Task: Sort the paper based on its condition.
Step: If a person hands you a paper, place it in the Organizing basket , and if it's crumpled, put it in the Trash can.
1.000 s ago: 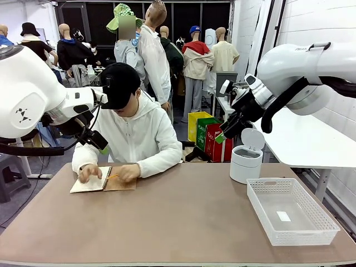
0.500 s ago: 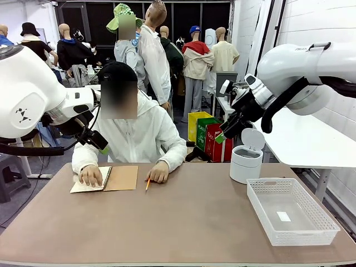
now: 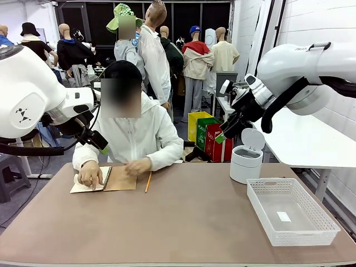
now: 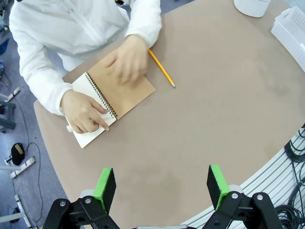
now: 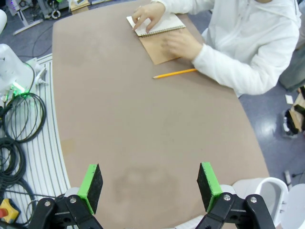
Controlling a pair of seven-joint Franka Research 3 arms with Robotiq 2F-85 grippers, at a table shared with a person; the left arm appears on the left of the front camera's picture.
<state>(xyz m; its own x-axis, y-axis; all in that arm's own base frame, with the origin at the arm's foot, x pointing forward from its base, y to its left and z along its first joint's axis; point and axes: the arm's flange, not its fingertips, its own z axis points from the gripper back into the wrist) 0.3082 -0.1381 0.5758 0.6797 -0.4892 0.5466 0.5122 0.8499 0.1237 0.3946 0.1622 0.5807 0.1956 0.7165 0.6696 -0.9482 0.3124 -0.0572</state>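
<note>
Left fingers and right fingers are held spread and empty; the paper is pinned on the notebook under a person's hand — if reached for now, it could be torn.

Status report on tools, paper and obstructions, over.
Left tool and right tool open, above the table. Paper not loose: a notebook page under the person's hand. Pencil beside it.

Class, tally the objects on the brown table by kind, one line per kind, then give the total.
Spiral-bound notebook with brown kraft cover: 1
Yellow wooden pencil: 1
White round plastic bin with flip lid: 1
White rectangular mesh plastic basket: 1
Small white rectangular label inside the basket: 1
Total: 5
</note>
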